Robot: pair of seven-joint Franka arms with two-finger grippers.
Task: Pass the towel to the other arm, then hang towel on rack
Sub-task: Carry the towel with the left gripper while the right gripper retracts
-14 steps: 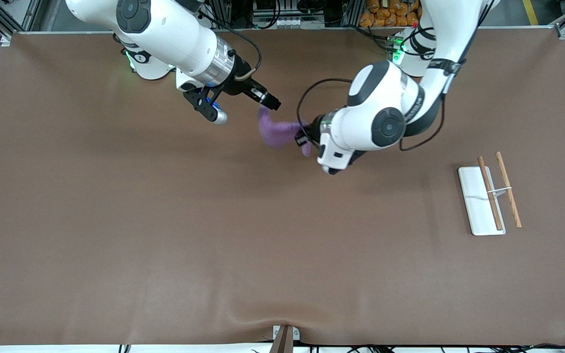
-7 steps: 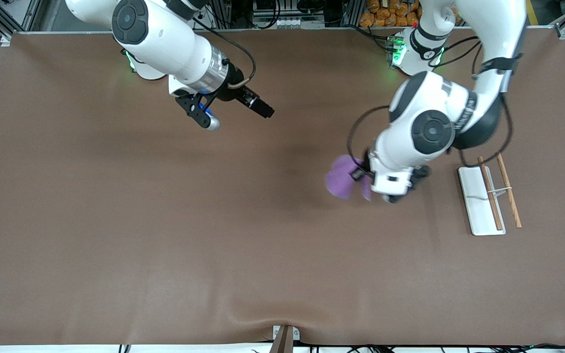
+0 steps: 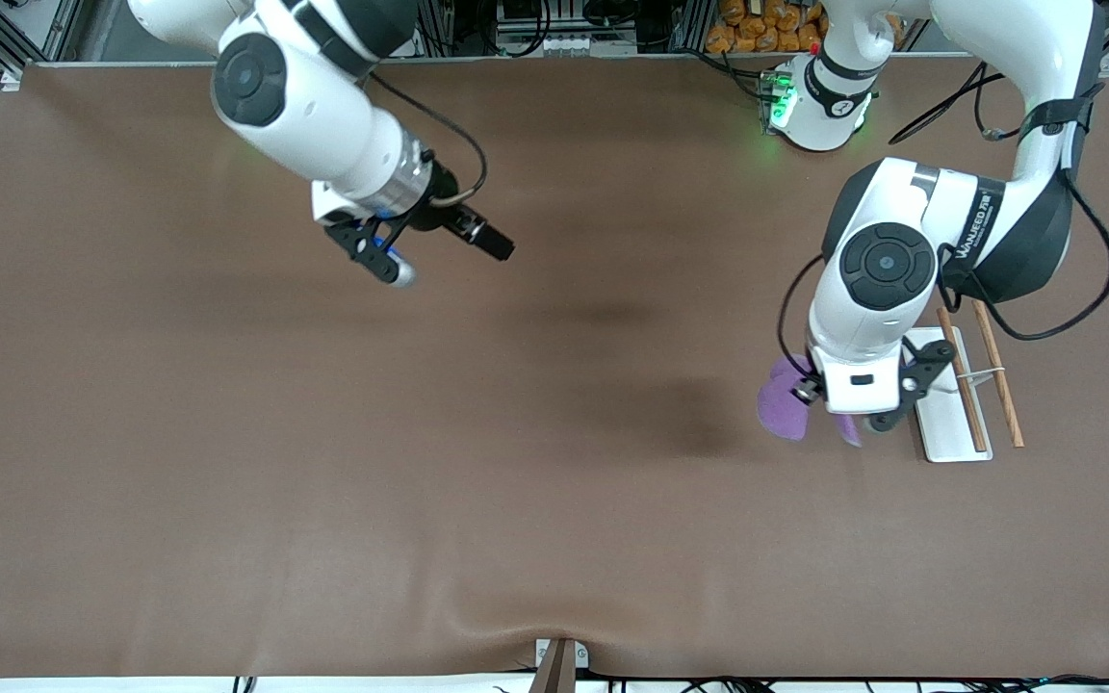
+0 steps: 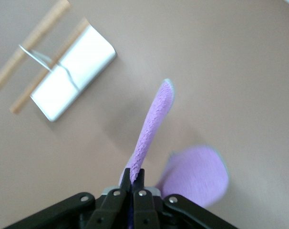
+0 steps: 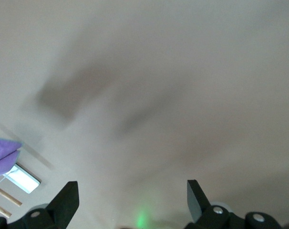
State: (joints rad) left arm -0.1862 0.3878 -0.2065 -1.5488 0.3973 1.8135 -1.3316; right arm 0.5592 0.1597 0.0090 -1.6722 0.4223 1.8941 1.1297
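Note:
The purple towel (image 3: 784,411) hangs from my left gripper (image 3: 816,393), which is shut on one edge of it, well above the table beside the rack. In the left wrist view the left gripper (image 4: 133,174) pinches the towel (image 4: 156,119), and a second fold hangs lower. The rack (image 3: 935,385) has a white base and two wooden rods (image 3: 961,380) and stands at the left arm's end of the table. It also shows in the left wrist view (image 4: 85,59). My right gripper (image 3: 492,243) is open and empty over bare table near its own base (image 5: 131,188).
The brown table cover (image 3: 420,462) is bare through the middle. A small metal bracket (image 3: 559,662) sits at the table edge nearest the camera. The left arm's base (image 3: 819,96) with its cables stands at the table's top edge.
My left arm has carried the towel from the table's middle to right beside the rack. My right gripper has come away from the towel and drawn back a little toward its own end.

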